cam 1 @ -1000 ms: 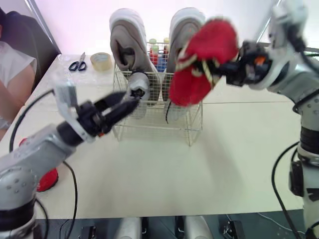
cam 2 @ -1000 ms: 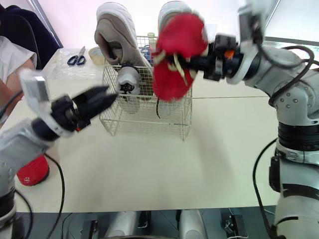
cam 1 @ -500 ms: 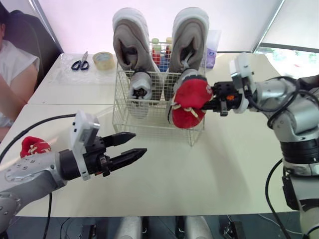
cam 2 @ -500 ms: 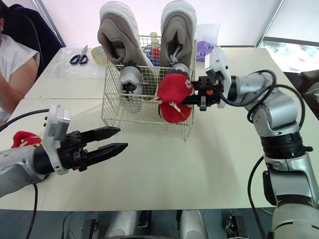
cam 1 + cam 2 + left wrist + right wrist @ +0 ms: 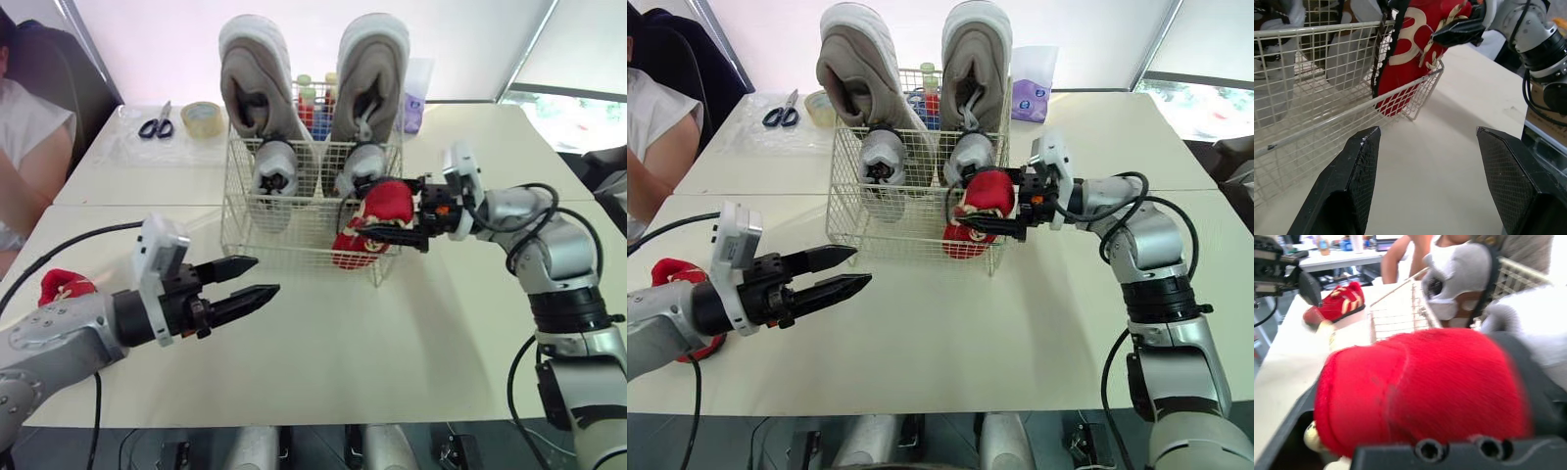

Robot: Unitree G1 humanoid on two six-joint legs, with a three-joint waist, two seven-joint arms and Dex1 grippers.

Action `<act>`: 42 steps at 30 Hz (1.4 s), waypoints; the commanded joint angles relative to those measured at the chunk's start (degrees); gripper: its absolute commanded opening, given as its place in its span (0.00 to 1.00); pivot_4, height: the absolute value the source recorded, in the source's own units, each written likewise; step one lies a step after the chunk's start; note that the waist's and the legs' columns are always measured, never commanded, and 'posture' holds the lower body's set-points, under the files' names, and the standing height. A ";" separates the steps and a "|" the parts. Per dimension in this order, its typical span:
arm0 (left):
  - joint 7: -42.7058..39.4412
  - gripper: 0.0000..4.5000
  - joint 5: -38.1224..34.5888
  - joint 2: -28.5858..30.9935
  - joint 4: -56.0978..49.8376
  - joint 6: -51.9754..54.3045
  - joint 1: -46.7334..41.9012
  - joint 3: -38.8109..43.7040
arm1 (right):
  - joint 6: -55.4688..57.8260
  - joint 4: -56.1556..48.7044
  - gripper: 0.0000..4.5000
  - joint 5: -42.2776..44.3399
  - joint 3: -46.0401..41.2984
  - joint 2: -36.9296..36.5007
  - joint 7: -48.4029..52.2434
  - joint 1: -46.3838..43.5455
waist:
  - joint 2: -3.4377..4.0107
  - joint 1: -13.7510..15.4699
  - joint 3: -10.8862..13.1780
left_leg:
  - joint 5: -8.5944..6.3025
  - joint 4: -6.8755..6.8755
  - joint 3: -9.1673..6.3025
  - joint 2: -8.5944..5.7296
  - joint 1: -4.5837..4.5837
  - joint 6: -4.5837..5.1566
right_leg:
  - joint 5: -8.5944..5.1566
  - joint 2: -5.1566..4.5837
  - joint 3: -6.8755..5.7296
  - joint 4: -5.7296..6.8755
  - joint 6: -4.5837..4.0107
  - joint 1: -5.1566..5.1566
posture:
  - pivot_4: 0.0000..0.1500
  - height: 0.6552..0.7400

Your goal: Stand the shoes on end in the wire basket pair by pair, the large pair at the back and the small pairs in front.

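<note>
Large grey pair [image 5: 257, 78] and small grey pair [image 5: 274, 174] stand in the wire basket [image 5: 284, 250]; the right gripper [image 5: 397, 220] clamps one red shoe [image 5: 384, 199] part-way into the near-right corner, while its mate [image 5: 64, 287] lies at left, unplaced, beside the part-open left gripper [image 5: 265, 276].

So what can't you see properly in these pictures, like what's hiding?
- Other red shoe on the table, head views: the left arm covers part.
- Bottles behind the wire basket: the big grey shoes hide most.
- Person: cut off by the left edge.
- Red shoe in the right claw, right wrist view: blurred, toe and heel unclear.
</note>
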 commanded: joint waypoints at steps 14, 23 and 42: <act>1.13 0.77 -2.21 4.61 10.26 0.82 -3.31 10.21 | 13.04 -6.35 1.00 13.30 -13.27 -9.81 -1.68 -15.61 | 0.00 -0.24 0.00 | -0.05 -0.23 0.07 -0.04 -0.01 -0.13 | -0.01 -0.08 0.02 -0.04 -0.02 -0.17 | 1.00 1.00; 11.62 0.99 10.66 12.46 22.42 12.15 2.56 31.33 | 19.29 -23.24 1.00 20.99 -0.05 -7.52 11.89 -9.66 | -0.07 -1.39 -0.03 | 0.17 -0.74 0.11 0.00 -0.01 -0.15 | 0.04 -0.04 -0.01 0.04 0.10 -0.37 | 1.00 1.00; 34.59 0.99 22.45 -14.94 9.65 41.59 6.49 47.78 | 5.18 -13.96 1.00 4.19 11.99 -5.60 24.95 -12.05 | -0.71 -1.28 -0.32 | 0.13 -0.65 0.17 -0.07 0.10 -0.54 | 0.02 -0.30 0.04 0.17 -0.14 -0.42 | 1.00 1.00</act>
